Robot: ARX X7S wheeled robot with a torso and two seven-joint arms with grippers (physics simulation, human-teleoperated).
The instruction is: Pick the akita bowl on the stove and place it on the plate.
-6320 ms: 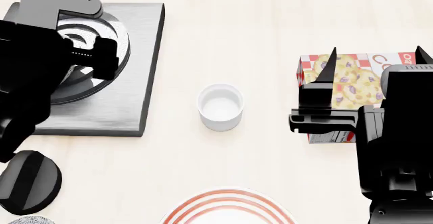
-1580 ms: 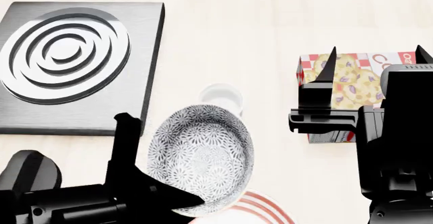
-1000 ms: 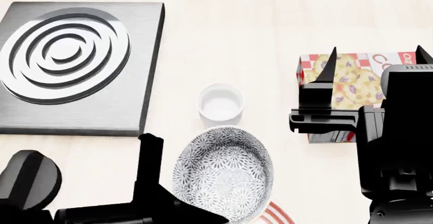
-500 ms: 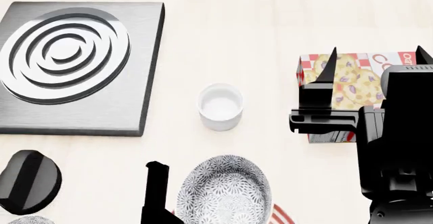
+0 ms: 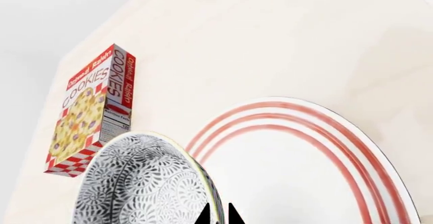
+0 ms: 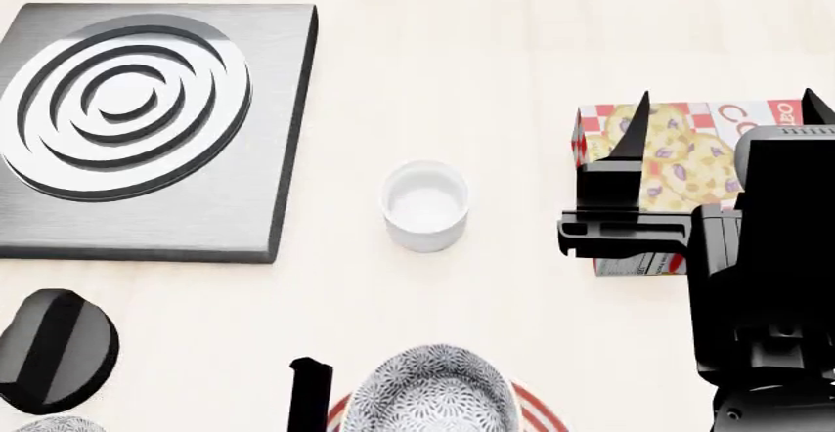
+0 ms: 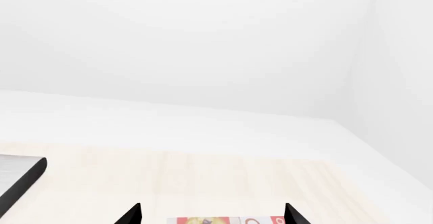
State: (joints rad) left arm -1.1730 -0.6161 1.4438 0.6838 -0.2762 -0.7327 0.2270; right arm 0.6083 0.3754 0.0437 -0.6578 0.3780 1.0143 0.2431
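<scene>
The akita bowl (image 6: pixel 431 393), white with a grey crackle pattern, is at the near edge of the head view, over the red-ringed plate (image 6: pixel 538 414). Only slivers of the plate show there. In the left wrist view the bowl (image 5: pixel 142 183) overlaps the plate's (image 5: pixel 304 173) edge; whether they touch is unclear. My left gripper (image 5: pixel 218 215) is shut on the bowl's rim, one fingertip each side of the wall. One of its fingers (image 6: pixel 309 393) shows beside the bowl. The stove (image 6: pixel 144 129) at the far left has bare burner rings. My right gripper (image 6: pixel 726 100) hangs open and holds nothing.
A small plain white cup (image 6: pixel 424 204) stands mid-table. A cookie box (image 6: pixel 679 158) lies under the right gripper. The round black knob (image 6: pixel 53 349) sits near the stove's front, and a sliver of another patterned bowl (image 6: pixel 53 424) shows at the near left corner.
The left gripper lifted the bowl off the stove, carried it toward the near edge and lowered it over the plate. The right arm has not moved.
</scene>
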